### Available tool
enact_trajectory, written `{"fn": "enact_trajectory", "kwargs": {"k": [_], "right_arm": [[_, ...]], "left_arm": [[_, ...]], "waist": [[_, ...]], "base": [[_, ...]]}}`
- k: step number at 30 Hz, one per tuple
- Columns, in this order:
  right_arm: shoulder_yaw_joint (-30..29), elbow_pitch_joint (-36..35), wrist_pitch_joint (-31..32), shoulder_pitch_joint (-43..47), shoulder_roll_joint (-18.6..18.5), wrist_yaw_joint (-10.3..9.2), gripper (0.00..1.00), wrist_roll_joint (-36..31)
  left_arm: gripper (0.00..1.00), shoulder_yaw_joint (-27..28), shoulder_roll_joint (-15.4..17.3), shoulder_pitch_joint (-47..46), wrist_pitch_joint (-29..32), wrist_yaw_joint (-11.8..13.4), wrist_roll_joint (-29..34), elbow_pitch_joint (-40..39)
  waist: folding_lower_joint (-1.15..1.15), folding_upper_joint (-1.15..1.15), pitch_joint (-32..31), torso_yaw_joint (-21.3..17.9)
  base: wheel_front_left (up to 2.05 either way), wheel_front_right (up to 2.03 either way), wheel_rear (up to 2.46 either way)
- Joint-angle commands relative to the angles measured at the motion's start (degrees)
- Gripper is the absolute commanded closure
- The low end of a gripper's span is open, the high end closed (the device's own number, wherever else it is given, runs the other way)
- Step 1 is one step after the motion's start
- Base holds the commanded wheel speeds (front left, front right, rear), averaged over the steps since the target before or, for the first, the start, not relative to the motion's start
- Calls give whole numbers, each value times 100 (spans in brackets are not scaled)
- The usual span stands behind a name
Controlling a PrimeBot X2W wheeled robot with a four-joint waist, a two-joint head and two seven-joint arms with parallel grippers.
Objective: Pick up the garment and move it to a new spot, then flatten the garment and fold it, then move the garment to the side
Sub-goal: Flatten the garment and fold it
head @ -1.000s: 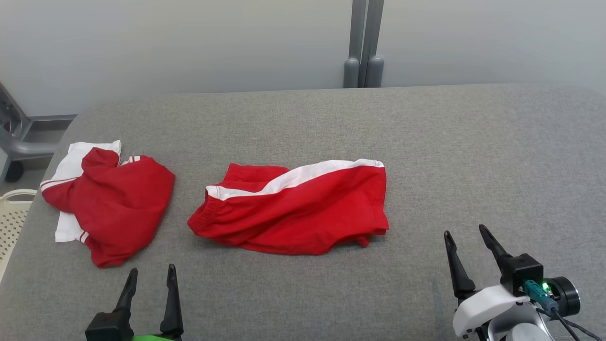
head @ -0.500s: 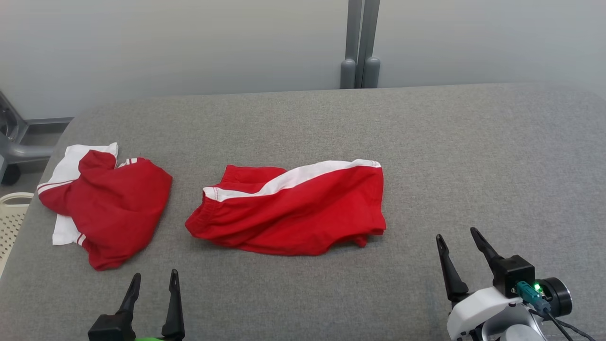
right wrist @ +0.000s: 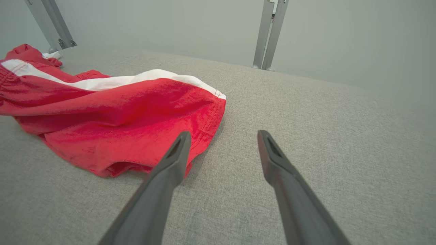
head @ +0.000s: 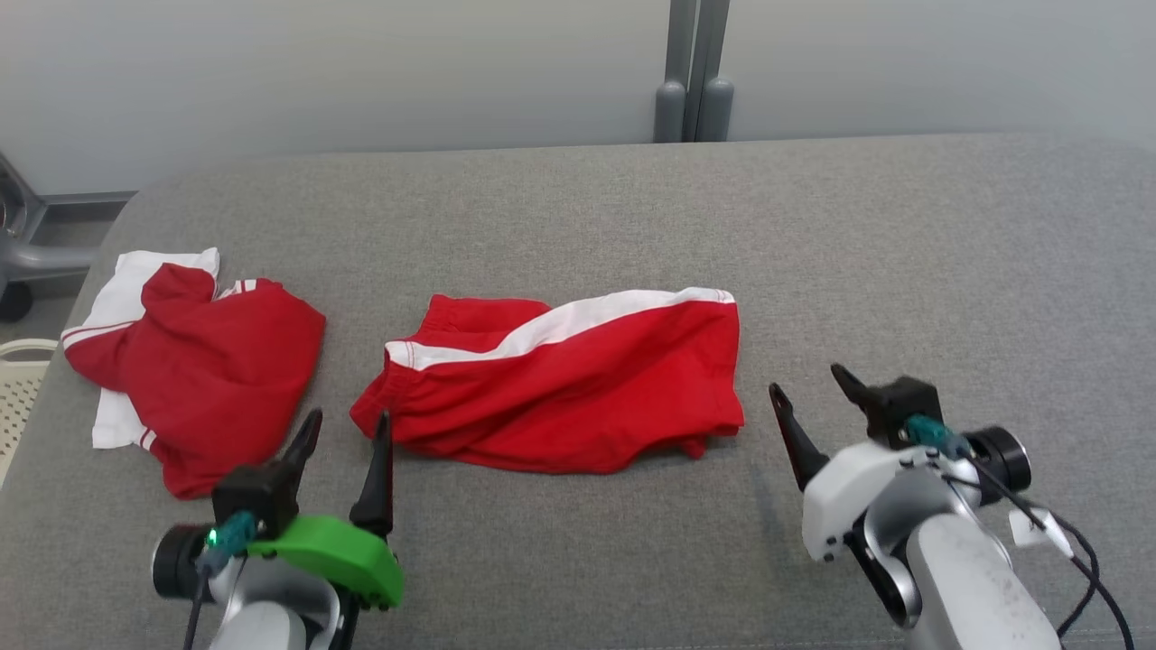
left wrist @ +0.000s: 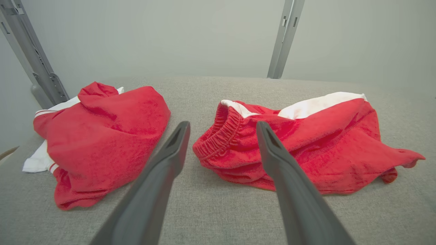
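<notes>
Red shorts with a white side stripe, the garment (head: 560,397), lie crumpled at the middle of the grey table (head: 903,253). My left gripper (head: 349,417) is open, its fingertips just short of the elastic waistband end (left wrist: 218,139) at the shorts' left. My right gripper (head: 804,379) is open too, hovering just right of the hem (right wrist: 207,119) at the shorts' right end. Nothing sits between either pair of fingers. In the wrist views the left gripper (left wrist: 223,124) points at the waistband, while the right gripper (right wrist: 223,132) points at bare cloth beside the hem.
A second red and white garment (head: 194,370) lies bunched near the table's left edge, close to my left gripper. A pale perforated basket (head: 16,388) stands off the left edge. Grey posts (head: 694,86) rise behind the table against the wall.
Both arms have moved forward over the table toward the two ends of the shorts. The head view has shifted a little. The garments lie as before.
</notes>
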Motion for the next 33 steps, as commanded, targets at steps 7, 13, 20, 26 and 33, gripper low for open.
{"fn": "enact_trajectory", "kwargs": {"k": [7,13,20,26,33], "right_arm": [[21,-62,1890,-1442,-65,-6,0,-36],[-215,199,3376,-2622,-145,-6,0,-36],[-125,511,3842,-3167,-324,-6,0,38],[-137,665,3882,-3350,-395,-6,0,100],[-219,728,3793,-3416,-374,-6,0,132]], "left_arm": [[0,-218,174,-1552,1763,-64,-167,152],[0,-375,138,-2657,3428,116,-232,246],[0,-476,38,-2678,4399,535,-401,-182],[0,-603,25,-2353,4959,689,-497,-802],[0,-724,3,-2139,5272,802,-651,-1224]], "waist": [[0,0,712,132],[0,0,1305,264],[0,0,1602,426],[0,0,1655,548],[0,0,1677,592]], "base": [[0,0,0],[0,0,0],[0,0,0],[0,0,0],[0,0,0]]}}
